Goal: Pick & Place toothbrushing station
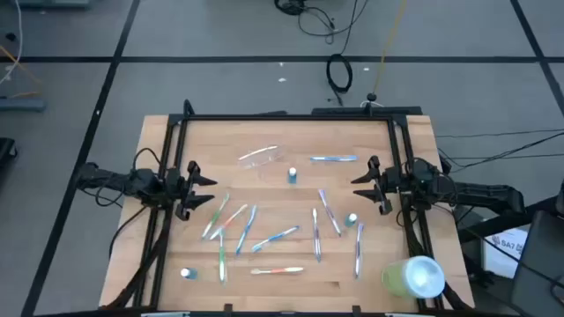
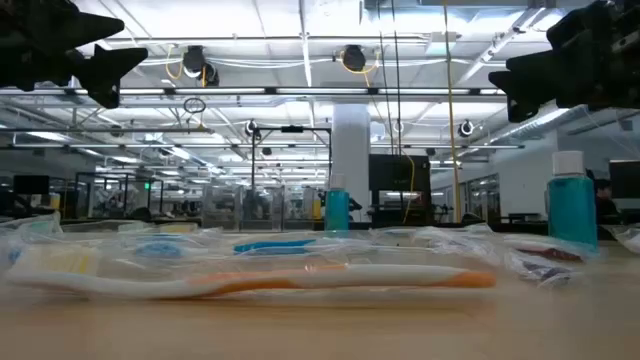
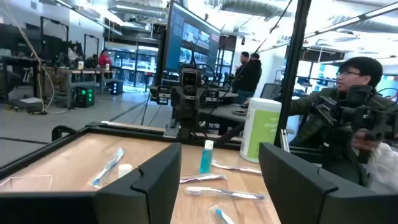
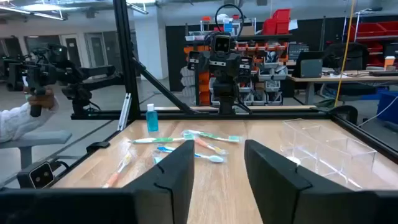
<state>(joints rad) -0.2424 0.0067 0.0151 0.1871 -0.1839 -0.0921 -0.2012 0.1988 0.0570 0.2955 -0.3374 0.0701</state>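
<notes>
**Grippers wide, brushes scattered across the table**

Brushes everywhere in the high view: we count a cluster of them (image 1: 231,222) on the table's (image 1: 264,132) left half, more on the right (image 1: 328,211), and one orange-and-white brush (image 1: 278,271) near the front edge. The clear box stands upright toward the back, a small blue tube (image 1: 292,176) just beside it. The left gripper (image 1: 203,189) hangs at the left edge with fingers spread and nothing in them; the right gripper (image 1: 361,187) mirrors it at the right edge, also spread and holding nothing. A lime-green cylinder (image 1: 412,276) sits at the front right corner.

Down to the low view: the orange-and-white brush (image 2: 260,281) lies flat right in front of us, two blue tubes (image 2: 571,205) standing behind.

Left wrist view: we look out between parted fingers (image 3: 155,180) at a tube (image 3: 206,157) and brushes (image 3: 221,193), the cylinder (image 3: 261,129) beyond, and a person (image 3: 348,93) seated past the table.

Right wrist view: parted fingers (image 4: 273,168) again, the box (image 4: 326,149) to one side, brushes (image 4: 193,138) ahead.
</notes>
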